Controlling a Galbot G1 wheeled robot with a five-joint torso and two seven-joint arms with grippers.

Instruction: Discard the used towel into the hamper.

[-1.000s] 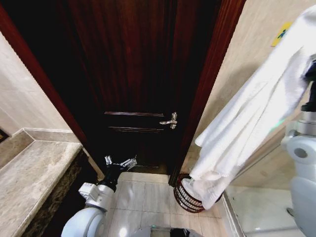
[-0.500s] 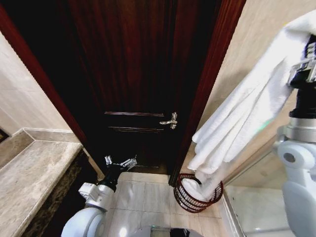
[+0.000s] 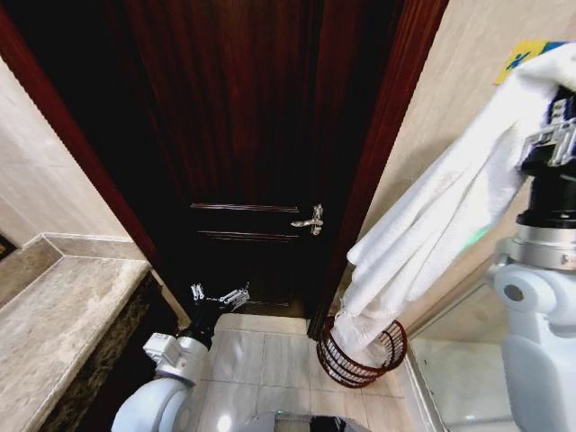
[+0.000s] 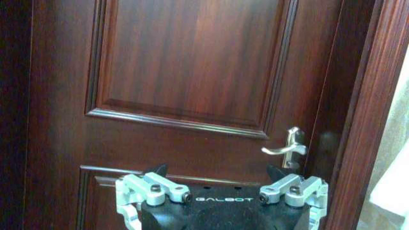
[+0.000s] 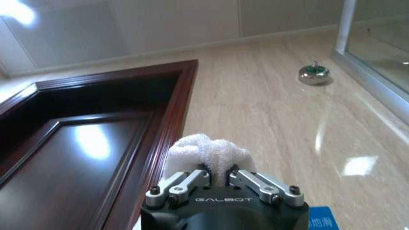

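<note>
Right gripper [image 5: 217, 173] raised high at the robot's right side, fingers pinched together on a bunched fold of the white terry-cloth towel [image 3: 432, 225]; in the right wrist view the tuft of cloth stands out just past the fingertips, with the beige tiled wall and the top corner of the dark door frame beyond. In the head view the towel hangs from that grip in a long diagonal drape, running down and toward the robot's left, its lower end reaching into the mouth of the small round dark reddish-brown openwork hamper [image 3: 389, 346]. Cannot tell whether the towel's tip touches the hamper's bottom. Hamper stands upright on the pale tiled floor [image 3: 261, 360], just beside the foot of the door frame and near the glass shower partition [image 3: 459, 378] at the robot's right. Left gripper [image 3: 219, 297] held low in front of the dark red-brown panelled wooden door [image 3: 243, 135], fingers spread apart and holding nothing; the left wrist view shows both fingers apart with the door panel and its silver lever handle [image 4: 286, 148] ahead. A beige stone ledge [image 3: 54, 324] lies along the robot's left.
</note>
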